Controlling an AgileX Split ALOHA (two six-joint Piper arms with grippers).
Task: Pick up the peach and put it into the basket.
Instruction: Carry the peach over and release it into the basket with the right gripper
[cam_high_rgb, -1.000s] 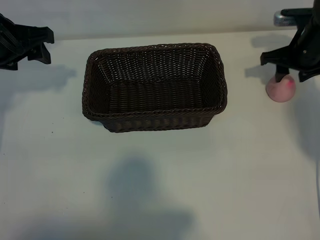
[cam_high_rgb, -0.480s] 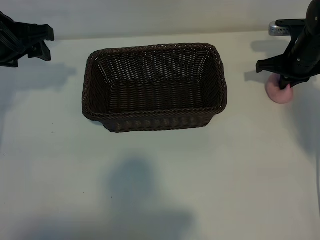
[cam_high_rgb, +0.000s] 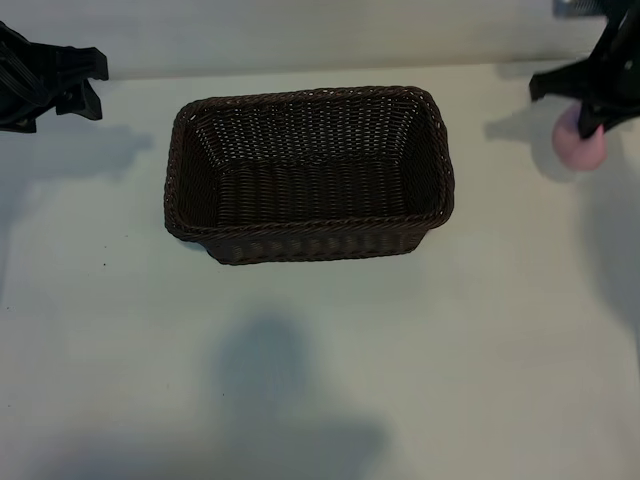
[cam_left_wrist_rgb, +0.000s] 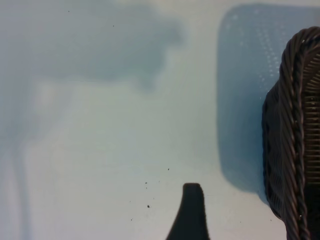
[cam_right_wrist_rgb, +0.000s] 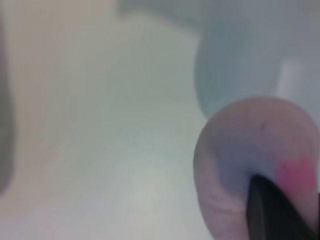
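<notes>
The peach (cam_high_rgb: 579, 150), a small pale-pink ball with a magenta blotch, hangs a little above the table at the far right edge, casting a shadow to its left. My right gripper (cam_high_rgb: 592, 118) comes down on it from above and is shut on it. In the right wrist view one dark finger (cam_right_wrist_rgb: 272, 212) presses into the peach (cam_right_wrist_rgb: 240, 160). The dark-brown wicker basket (cam_high_rgb: 310, 96) sits mid-table, empty. My left gripper (cam_high_rgb: 80, 88) is parked at the far left back corner, open and holding nothing; its wrist view shows one finger (cam_left_wrist_rgb: 192, 212) and the basket's rim (cam_left_wrist_rgb: 295, 150).
White table all round the basket, with a broad bare stretch between its right end and the peach. A large shadow lies on the near part of the table (cam_high_rgb: 290, 400).
My right gripper closed on the peach and has lifted it up and slightly right off the table. The left arm and the basket have not moved.
</notes>
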